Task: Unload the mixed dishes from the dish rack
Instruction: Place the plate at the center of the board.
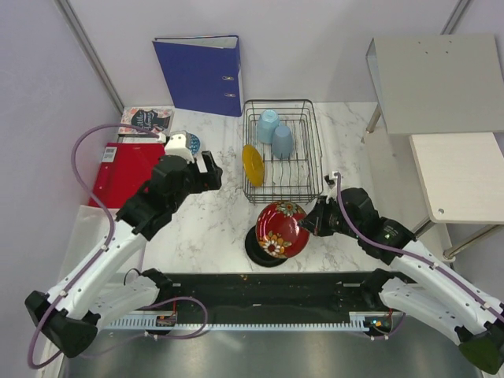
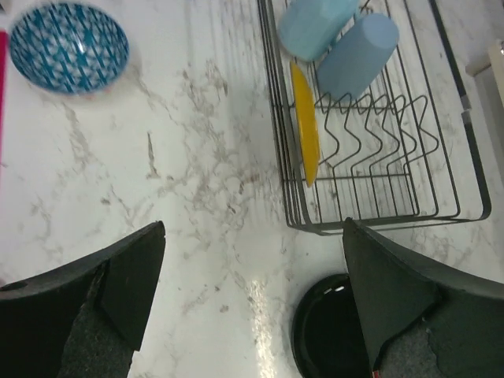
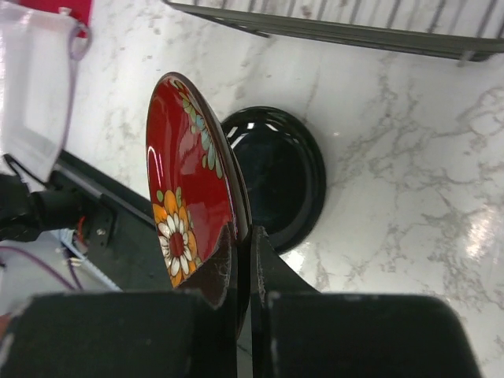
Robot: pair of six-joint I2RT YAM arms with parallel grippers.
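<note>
**Red plate pinched on edge, left jaws wide over the marble**

My right gripper (image 3: 242, 240) is clamped tight on the rim of the red floral plate (image 3: 189, 173), with one finger on the painted face and one on the dark back. The plate therefore stands on edge at the centre of my wrist view. A rim pinch is about the only hold two thin fingers get on a flat dish (it also suits a plate that stood between prongs). Just behind it, a black dish (image 3: 279, 185) lies flat on the marble table (image 3: 409, 197). I cannot tell whether the plate's lower edge touches it. I judge that dish to be the stacking spot, so the plate needs tipping flat before I let go.

My left gripper (image 2: 252, 268) is spread fully wide and holds nothing, hanging above the marble in the lower half of its view. The blue patterned bowl (image 2: 68, 47) sits upright on the table at upper left, well apart from the rack.

The dish rack (image 2: 370, 223) fills the upper right. Inside, the yellow plate (image 2: 305, 130) stands on edge by the left wall, propped by the wires. The two pale blue cups (image 2: 358, 55) stand upside down at the top end, touching each other. By my reckoning those three are left to lift out. In the overhead view a blue ring binder (image 1: 201, 72) stands behind the rack at top centre.
</note>
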